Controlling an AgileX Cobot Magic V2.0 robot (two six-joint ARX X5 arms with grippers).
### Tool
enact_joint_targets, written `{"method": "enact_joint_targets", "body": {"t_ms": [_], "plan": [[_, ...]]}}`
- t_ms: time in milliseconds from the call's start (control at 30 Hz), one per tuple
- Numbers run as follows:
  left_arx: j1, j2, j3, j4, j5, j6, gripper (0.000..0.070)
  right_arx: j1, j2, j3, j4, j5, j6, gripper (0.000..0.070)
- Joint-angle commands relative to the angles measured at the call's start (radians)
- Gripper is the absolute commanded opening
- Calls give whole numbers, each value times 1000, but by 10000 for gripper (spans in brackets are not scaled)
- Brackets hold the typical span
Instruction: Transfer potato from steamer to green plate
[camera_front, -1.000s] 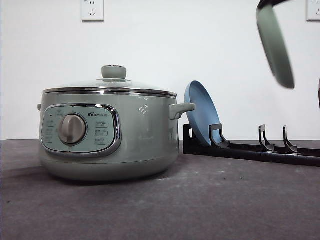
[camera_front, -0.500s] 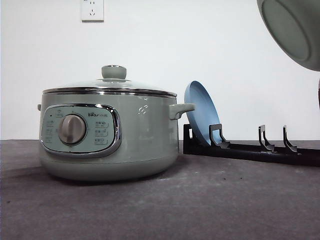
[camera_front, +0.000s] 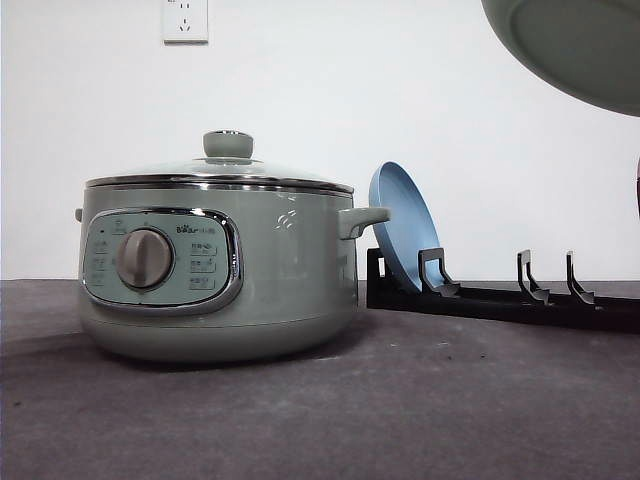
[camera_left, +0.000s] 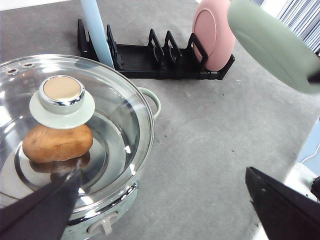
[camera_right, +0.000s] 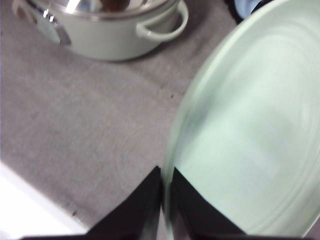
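**Plate swinging toward flat, lid still on the steamer**

Over the last second the green plate (camera_front: 575, 45) has gone from hanging nearly edge-on at the top right of the front view to showing you its broad underside, and it has slid further in over the table. So your right arm is tipping it toward level, high in the air, well above and to the right of the steamer (camera_front: 215, 265). It's not set down yet; nothing else in the front view has moved.

Right gripper (camera_right: 165, 192): fingers pressed together on the plate's rim, pinching it by the edge. The right wrist view is blurred, consistent with motion.

Left gripper (camera_left: 160, 200): spread wide, dark fingers far apart, holding nothing, hovering above the steamer's front edge.

The potato (camera_left: 57, 142) sits inside the steamer, seen through the glass lid (camera_left: 75, 125), lying under and just beside the lid's knob (camera_left: 61, 100). Lid looks fully seated.

What it means for you: the task's receiving side is mid-setup, the transfer itself not started. You likely need the plate down on open gray table (camera_front: 450, 400) to the right of the pot, then the lid off, before the potato is reachable. The rack (camera_left: 155, 60) behind holds the blue plate (camera_front: 400, 225) and a pink one (camera_left: 214, 35); keep the swing clear of them.
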Motion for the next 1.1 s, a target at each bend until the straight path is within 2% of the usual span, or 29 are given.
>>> {"method": "enact_joint_targets", "body": {"t_ms": [0,200,400,600,700,1067], "plan": [[-3,9,23,5,9,2,675,56,15,6,-7,43,81,4],[-3,9,23,5,9,2,675,192,15,-101,-6,120,193,4],[-3,9,23,5,9,2,675,268,32,-280,69,124,290,4],[-3,9,23,5,9,2,676,282,92,-426,224,71,314,4],[-3,9,23,5,9,2,675,282,146,-466,264,75,318,4],[-3,9,23,5,9,2,675,282,392,-491,413,78,282,4]]}}
